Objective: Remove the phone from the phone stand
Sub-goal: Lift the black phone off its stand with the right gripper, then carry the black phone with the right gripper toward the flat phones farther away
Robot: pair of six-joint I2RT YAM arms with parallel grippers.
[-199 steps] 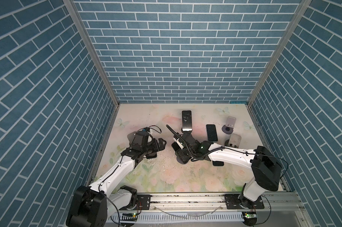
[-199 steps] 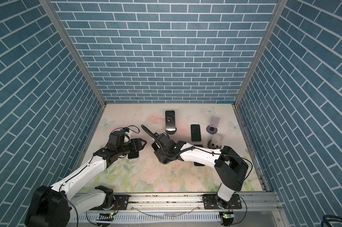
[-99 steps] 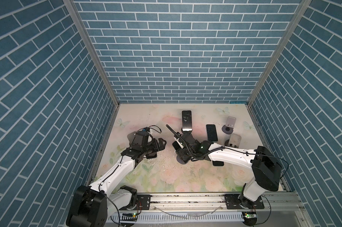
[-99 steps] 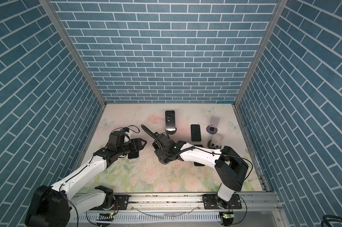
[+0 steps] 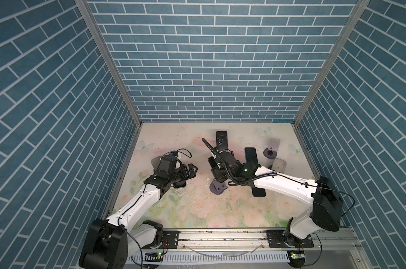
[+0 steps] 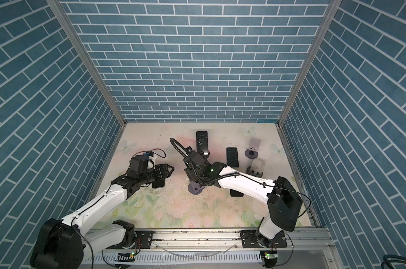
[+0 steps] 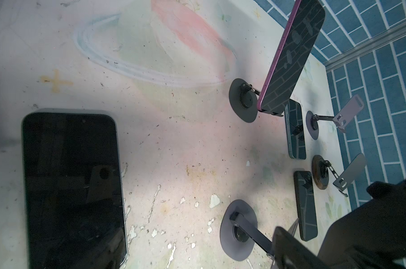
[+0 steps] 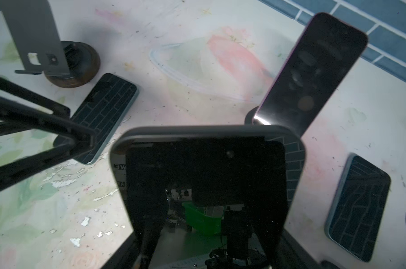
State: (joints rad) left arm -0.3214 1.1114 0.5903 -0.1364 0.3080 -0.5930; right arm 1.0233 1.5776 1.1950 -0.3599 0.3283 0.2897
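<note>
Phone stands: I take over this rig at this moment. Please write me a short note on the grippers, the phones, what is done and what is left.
Left gripper: open, empty, over a flat phone on the table.
Right gripper: shut on the front phone at the front stand; I cannot tell if it is clear of the stand.
Done: two more phones lie flat; three other stands are empty.
Left: lift the front phone away and lay it down; the purple phone sits on the back stand.

Bright even top views; wrist views dimmer, with glare on the propped phone (image 8: 314,74)
</note>
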